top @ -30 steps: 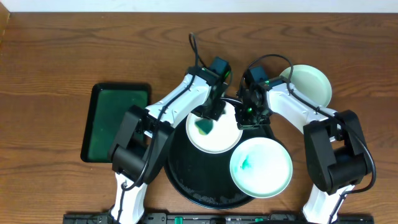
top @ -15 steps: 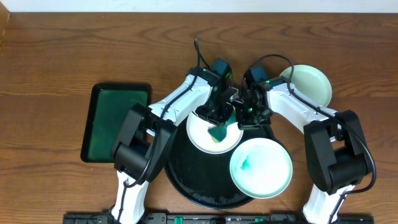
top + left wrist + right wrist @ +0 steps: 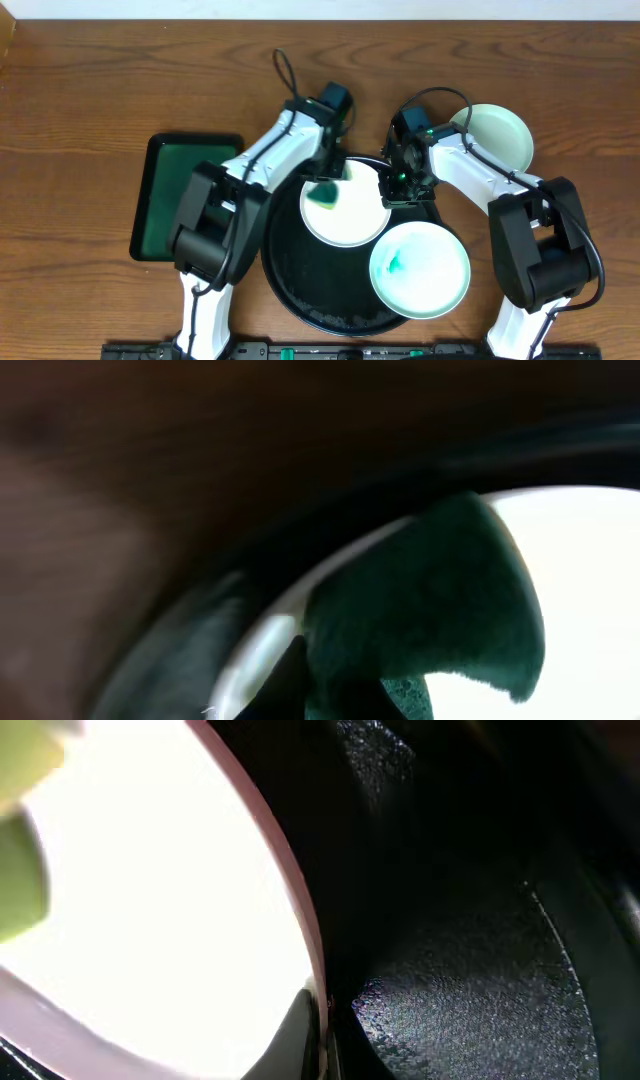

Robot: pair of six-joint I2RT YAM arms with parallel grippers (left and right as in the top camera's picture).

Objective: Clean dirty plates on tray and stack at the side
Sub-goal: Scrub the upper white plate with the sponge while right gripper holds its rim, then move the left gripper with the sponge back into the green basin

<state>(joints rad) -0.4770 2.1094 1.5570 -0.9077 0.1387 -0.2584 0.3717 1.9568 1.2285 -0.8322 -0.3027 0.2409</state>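
Note:
A white plate point(image 3: 350, 222) lies on the far part of the round black tray point(image 3: 300, 290). My left gripper point(image 3: 329, 180) is shut on a dark green sponge point(image 3: 324, 194) and presses it on the plate's upper left. In the left wrist view the sponge point(image 3: 430, 600) covers the plate's point(image 3: 590, 580) edge above the jaws point(image 3: 340, 700). My right gripper point(image 3: 392, 188) is shut on that plate's right rim point(image 3: 300, 920); its fingers point(image 3: 320, 1038) pinch the rim over the tray point(image 3: 470, 980). A second plate point(image 3: 425, 270) with a teal smear lies on the tray's right. A third plate point(image 3: 497, 138) sits on the table at the upper right.
A rectangular dark-green tray point(image 3: 187, 197) lies on the wooden table point(image 3: 100, 90) to the left of the black tray. Both arms cross over the tray's far edge, with cables looping above them.
My left gripper swept the sponge to the right across the plate, then back to its upper-left edge. The right gripper stayed on the rim. The plates have not moved.

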